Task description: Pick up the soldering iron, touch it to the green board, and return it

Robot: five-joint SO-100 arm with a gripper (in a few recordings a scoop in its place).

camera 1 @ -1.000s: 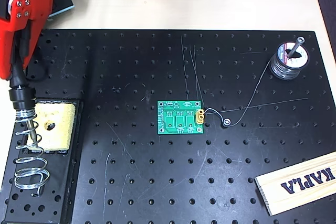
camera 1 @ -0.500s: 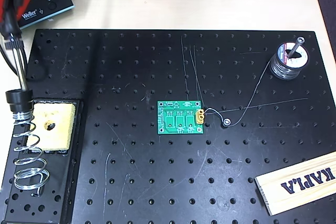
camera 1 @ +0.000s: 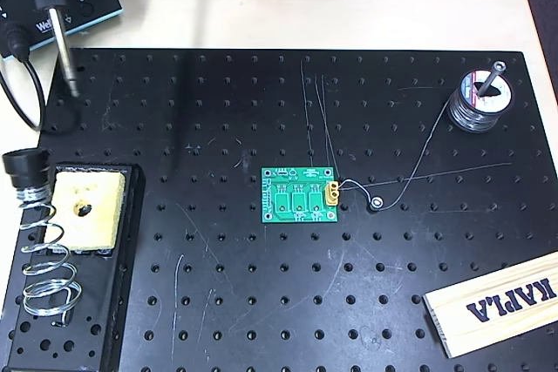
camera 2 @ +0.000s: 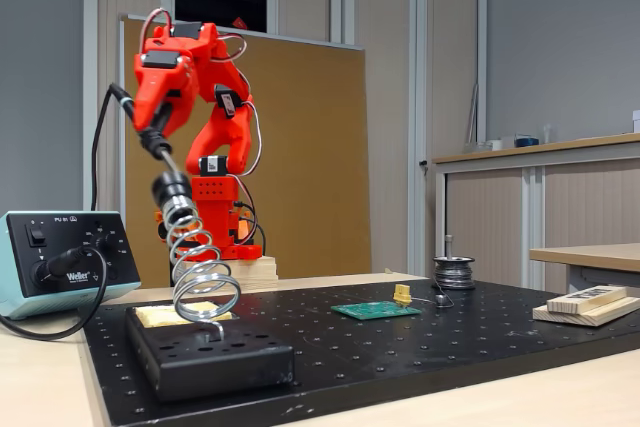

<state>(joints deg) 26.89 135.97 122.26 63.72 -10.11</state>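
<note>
- Red two-finger claw, high over the bench's left end in fixed view, closed on the long slim black pen-shaped soldering iron. Iron hangs tip-down at a slant; lifted clear of its rest.
- Overhead view: iron's thin silver tip shows near top-left corner of the large black perforated metal plate, pointing down-picture. Black cable loops off to the left.
- Nearest in fixed view: black stand base w/ yellow sponge and silver spiral wire holder, now empty. Holder's black collar sits well apart from the tip.
- Teal-and-black solder station box at left, off the plate; cable runs to it.
- Mid-plate: small square green circuit board w/ yellow connector on its right edge, lying flat. Well apart from the tip, so most of the travel is left.
- Further right: silver solder spool w/ thin wire trailing to the connector; pale wooden plank at lower right.
- Step in hand, my read: carry iron across to the board. Do it well = keep tip high during travel, come down near-vertical on bare green area left of the connector, light contact only.
- Risks: board looks loose, a sideways push would slide it; cable may drag on the holder; loose wire strands near board could snag.
</note>
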